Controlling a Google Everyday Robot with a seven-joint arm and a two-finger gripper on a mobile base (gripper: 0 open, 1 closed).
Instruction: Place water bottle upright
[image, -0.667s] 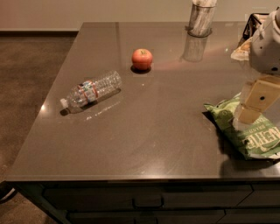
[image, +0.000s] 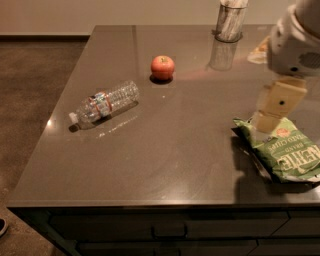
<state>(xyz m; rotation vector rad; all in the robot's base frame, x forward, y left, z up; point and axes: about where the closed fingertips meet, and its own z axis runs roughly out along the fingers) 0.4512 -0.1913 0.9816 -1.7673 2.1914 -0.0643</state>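
Clear bottle (image: 107, 104) lies on its side, left of centre on the table (image: 165, 165). The gripper (image: 270, 117) hovers at right over the chip bag (image: 287, 155); whether it is clenched or released, I cannot tell.

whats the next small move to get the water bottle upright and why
Probably carry the tool left toward the water bottle. The bottle lies on its side near the left edge of the table, with its cap pointing front-left. The tool hangs above the green chip bag on the right, well apart from the bottle.
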